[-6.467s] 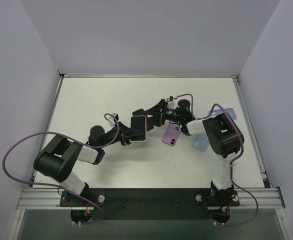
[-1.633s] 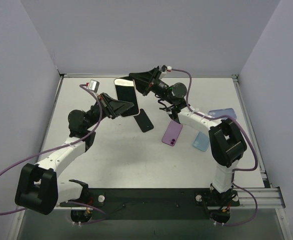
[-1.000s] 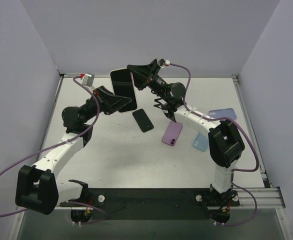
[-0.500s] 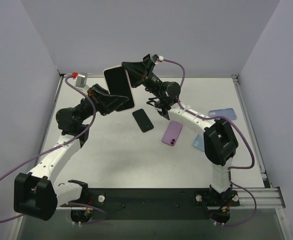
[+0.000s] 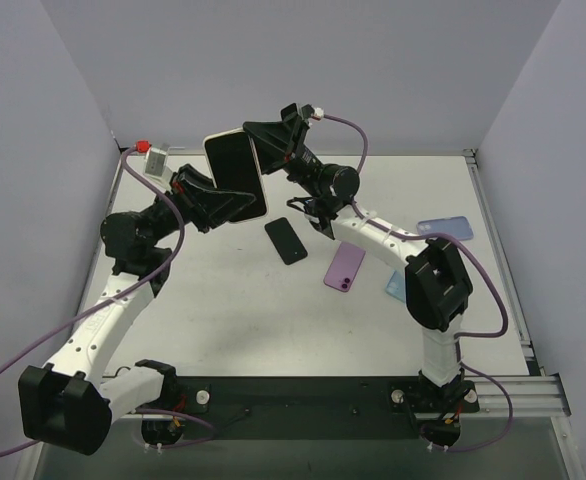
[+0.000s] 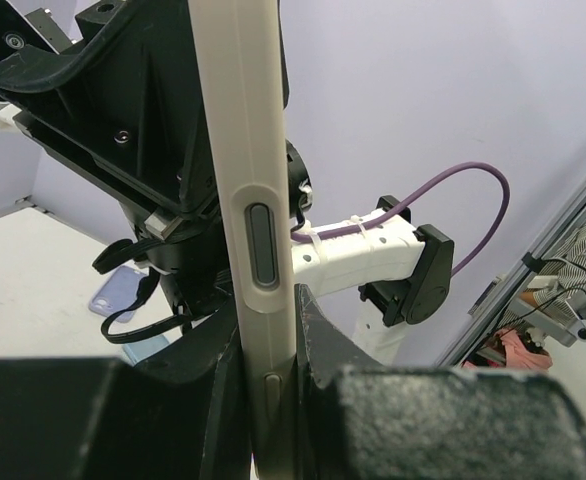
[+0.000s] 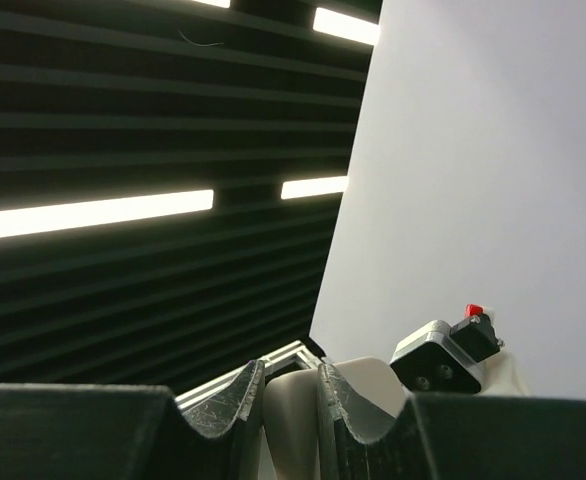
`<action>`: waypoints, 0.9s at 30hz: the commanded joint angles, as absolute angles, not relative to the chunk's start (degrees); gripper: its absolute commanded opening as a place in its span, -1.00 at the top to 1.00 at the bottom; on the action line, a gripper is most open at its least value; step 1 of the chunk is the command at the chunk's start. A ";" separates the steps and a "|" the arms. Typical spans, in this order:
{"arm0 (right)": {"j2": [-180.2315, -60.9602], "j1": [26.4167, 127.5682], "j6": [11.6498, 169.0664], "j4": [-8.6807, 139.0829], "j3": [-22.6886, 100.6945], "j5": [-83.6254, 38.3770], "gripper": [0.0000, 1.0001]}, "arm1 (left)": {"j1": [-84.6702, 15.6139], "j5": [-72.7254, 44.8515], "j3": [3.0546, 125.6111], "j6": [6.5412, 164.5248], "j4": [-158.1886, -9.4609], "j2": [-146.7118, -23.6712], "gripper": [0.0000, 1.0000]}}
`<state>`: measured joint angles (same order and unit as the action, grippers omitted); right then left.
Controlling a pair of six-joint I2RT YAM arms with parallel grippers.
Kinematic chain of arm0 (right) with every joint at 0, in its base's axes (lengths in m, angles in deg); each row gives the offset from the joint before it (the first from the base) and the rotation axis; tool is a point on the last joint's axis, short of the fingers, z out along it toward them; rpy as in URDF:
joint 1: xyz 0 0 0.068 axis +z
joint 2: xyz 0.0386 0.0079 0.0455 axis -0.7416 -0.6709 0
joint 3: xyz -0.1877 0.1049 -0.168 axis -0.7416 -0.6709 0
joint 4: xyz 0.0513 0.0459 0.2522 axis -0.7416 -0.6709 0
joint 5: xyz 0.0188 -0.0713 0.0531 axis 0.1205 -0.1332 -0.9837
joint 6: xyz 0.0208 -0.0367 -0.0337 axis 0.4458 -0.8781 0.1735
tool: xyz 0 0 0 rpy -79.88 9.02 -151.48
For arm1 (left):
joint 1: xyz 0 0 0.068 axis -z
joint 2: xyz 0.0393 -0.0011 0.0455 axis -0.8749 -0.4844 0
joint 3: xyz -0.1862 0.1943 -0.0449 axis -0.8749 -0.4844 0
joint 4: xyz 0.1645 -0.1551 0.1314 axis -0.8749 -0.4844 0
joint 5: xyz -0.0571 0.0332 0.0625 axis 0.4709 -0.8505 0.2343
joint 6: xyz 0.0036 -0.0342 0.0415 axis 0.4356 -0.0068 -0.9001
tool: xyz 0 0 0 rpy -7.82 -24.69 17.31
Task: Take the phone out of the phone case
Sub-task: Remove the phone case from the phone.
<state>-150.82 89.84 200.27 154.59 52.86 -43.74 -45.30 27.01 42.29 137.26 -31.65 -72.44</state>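
Observation:
A phone (image 5: 231, 172) with a dark screen sits in a cream phone case (image 5: 225, 135) and is held in the air above the back left of the table. My left gripper (image 5: 237, 206) is shut on its lower end. My right gripper (image 5: 260, 150) is shut on its upper right edge. In the left wrist view the case's side edge (image 6: 235, 120) with its buttons runs up from my left gripper (image 6: 268, 335), and the right gripper's black body (image 6: 123, 110) clamps it higher up. In the right wrist view the case's cream corner (image 7: 293, 420) sits pinched in my right gripper (image 7: 289, 375).
On the table (image 5: 223, 310) below lie a bare black phone (image 5: 287, 241), a purple case (image 5: 345, 266) and two blue cases (image 5: 401, 288) (image 5: 445, 227) at the right. Grey walls enclose the left, back and right sides.
Both arms have carried the cased phone much higher and to the left, tilting it more upright. The left grip has stayed shut on it, and the right has closed on it.

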 commanded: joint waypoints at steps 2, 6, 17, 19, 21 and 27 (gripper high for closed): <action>-156.85 92.16 219.33 161.16 51.88 -46.97 1.00 | -42.48 40.73 51.13 132.23 -19.04 -67.44 1.00; -157.90 92.25 219.42 161.16 50.91 -46.98 1.00 | -42.48 40.73 52.36 131.96 -19.40 -66.91 1.00; -158.87 92.16 221.44 161.16 48.54 -49.17 1.00 | -42.48 41.35 54.12 126.96 -25.72 -64.02 1.00; -158.87 92.07 221.62 161.16 46.97 -50.22 1.00 | -42.48 41.43 54.65 125.90 -27.12 -63.58 1.00; -158.61 91.99 221.18 161.16 45.38 -50.84 1.00 | -42.48 41.43 54.92 125.63 -27.48 -63.23 1.00; -159.04 91.81 220.74 161.16 41.94 -51.63 1.00 | -42.31 41.17 55.36 125.98 -27.22 -62.78 1.00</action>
